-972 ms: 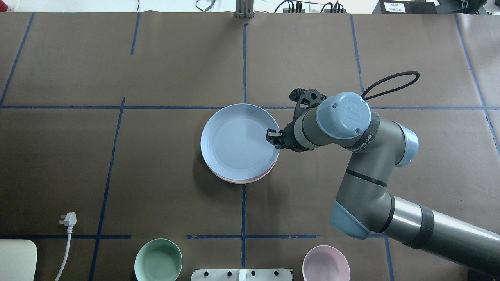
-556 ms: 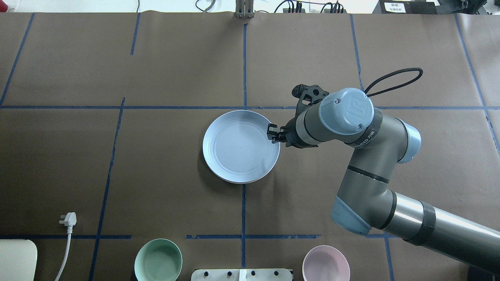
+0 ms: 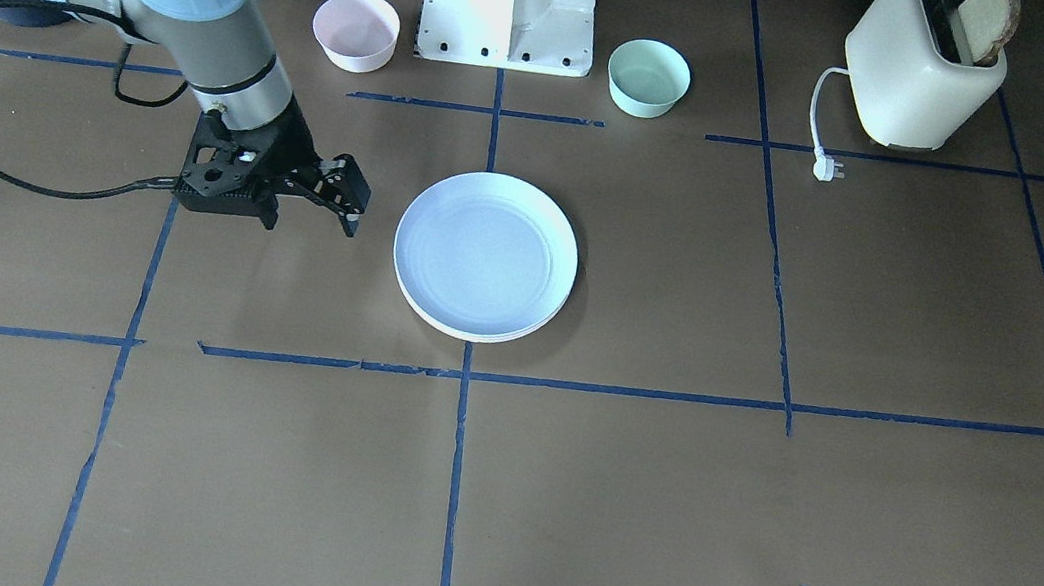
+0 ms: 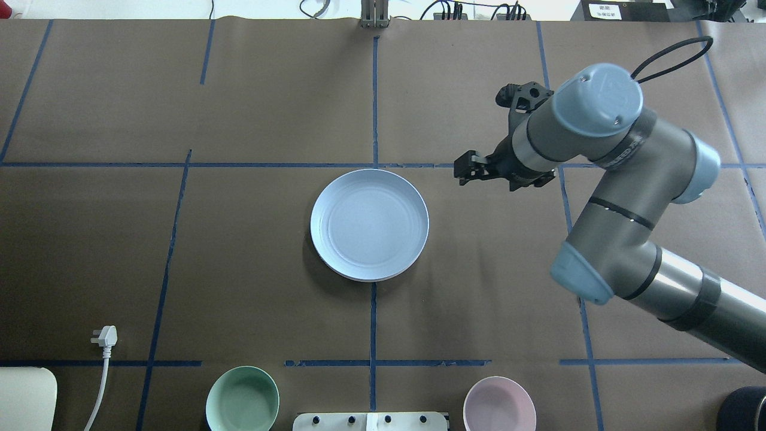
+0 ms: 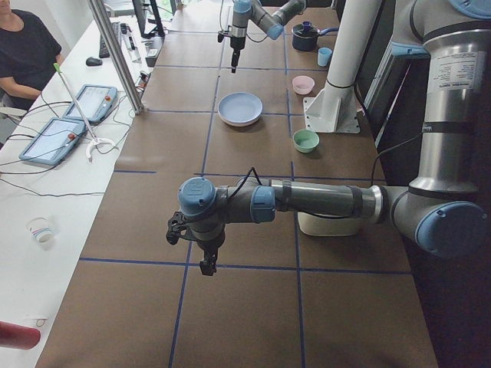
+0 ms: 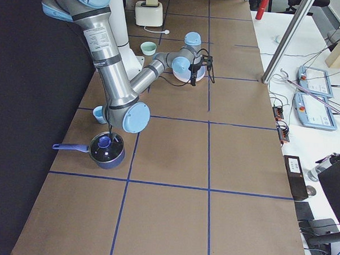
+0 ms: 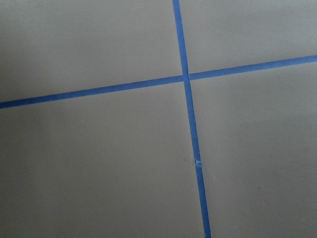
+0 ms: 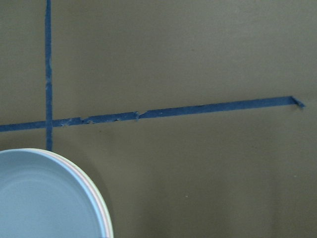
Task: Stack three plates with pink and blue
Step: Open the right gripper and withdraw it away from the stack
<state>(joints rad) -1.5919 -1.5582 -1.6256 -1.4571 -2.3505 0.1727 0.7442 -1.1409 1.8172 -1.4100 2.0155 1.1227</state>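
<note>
Stack of three round matte plastic plates: light blue plate (image 4: 369,224) on top, pale pink plate (image 8: 102,213) and cream plate (image 8: 108,219) showing only as rim edges beneath. It sits mid-way along the brown-paper bench (image 4: 179,269).
Right gripper (image 4: 465,169): raised, clear of the stack on the robot's right, wide open, empty.
Left gripper (image 5: 207,264): far off; cannot tell whether spread.

Below and left of the tool axis, the blue plate (image 8: 44,198) tops the stack. Thin edges of the pink plate (image 8: 102,223) and cream plate (image 8: 109,225) show beneath its rim. Ahead, two blue tape lines (image 8: 198,108) cross on the brown table covering (image 8: 208,188); the longer one ends far right.
</note>
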